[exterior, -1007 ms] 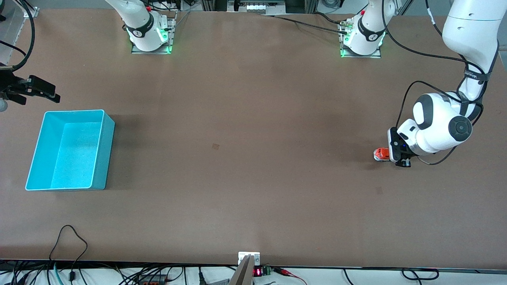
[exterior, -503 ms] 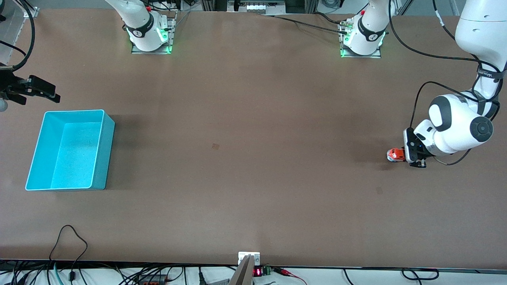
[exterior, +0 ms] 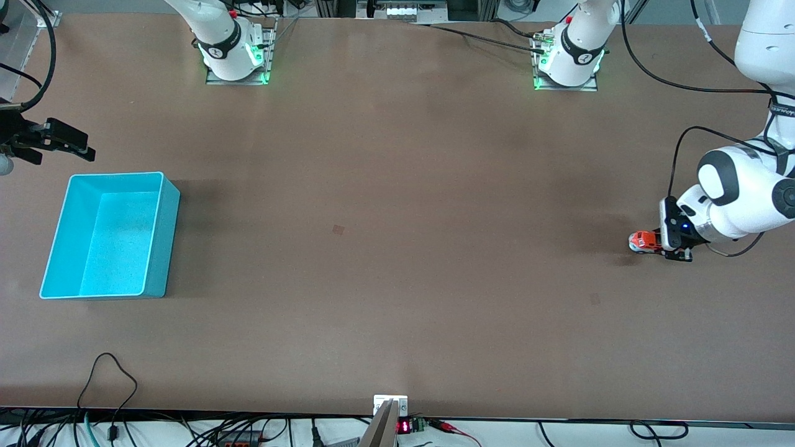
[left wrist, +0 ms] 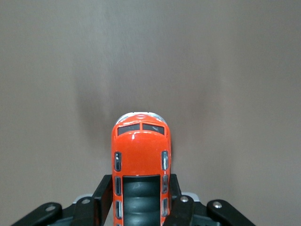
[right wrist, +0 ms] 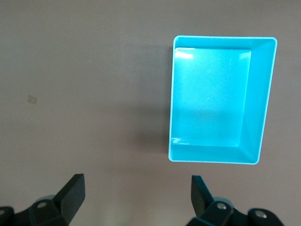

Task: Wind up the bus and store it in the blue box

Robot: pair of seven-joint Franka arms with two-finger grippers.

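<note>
While clamped: bus (left wrist: 140, 150), left gripper (exterior: 659, 243)

A brown table (exterior: 397, 186) fills the view, bearing a small darker square mark (exterior: 338, 230) near its middle. Along the edge nearest the front camera lie black cables (exterior: 112, 372) (loose and looping) and a small device with a red display (exterior: 405, 426).

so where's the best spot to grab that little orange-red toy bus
Across its long flat sides at the rear half, coming from above. The small orange-red toy bus is narrow with parallel sides, so the fingers sit flat there and the rounded nose stays free. The left hand is shut on it exactly that way, low on the table.
</note>
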